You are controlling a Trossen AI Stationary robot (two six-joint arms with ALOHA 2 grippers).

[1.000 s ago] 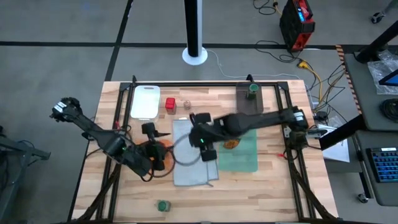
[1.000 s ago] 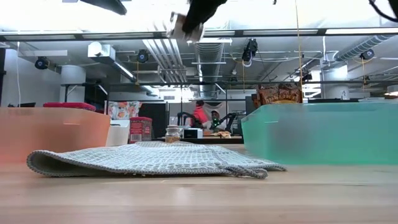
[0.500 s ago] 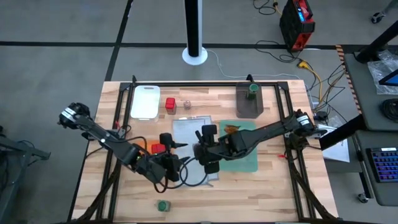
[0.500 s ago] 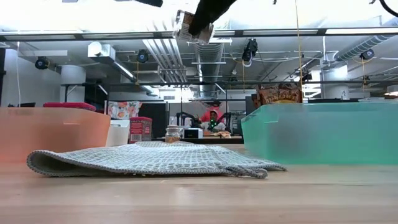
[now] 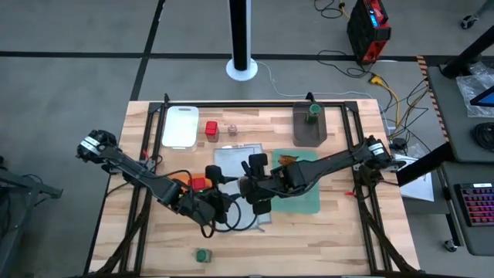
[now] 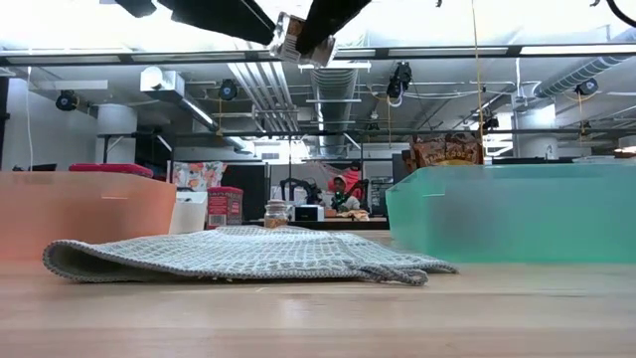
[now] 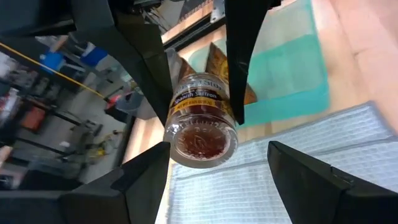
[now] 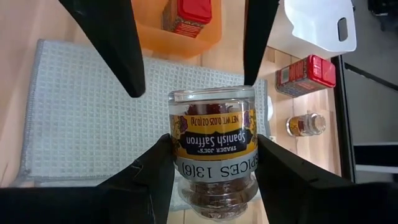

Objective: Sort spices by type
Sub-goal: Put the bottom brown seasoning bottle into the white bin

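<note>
So the right end effector [image 5: 245, 188] is clamped on the saffron shaker [image 8: 213, 149] mid-air above the grey cloth [image 5: 241, 164], mid-desk. The left end effector [image 5: 224, 202], fingers spread wide, faces it head-on along its long axis.

Held between the fingers of the right claw [image 8: 211, 168], a clear saffron jar [image 8: 213, 147] with a yellow and purple label [image 8: 214, 129]: printed upside down there, "TRADER JOE'S", "SPANISH SAFFRON", "NET WT. 0.025 OZ (0.7g)", and below in large letters "SPICES 13(6)". Same jar [image 7: 200, 118] seen ahead of the left claw [image 7: 217, 180], label partly readable as "Spanish Saffron". Nothing else legible, the small print on the red tin [image 8: 307, 74] beyond too fine to make out
</note>
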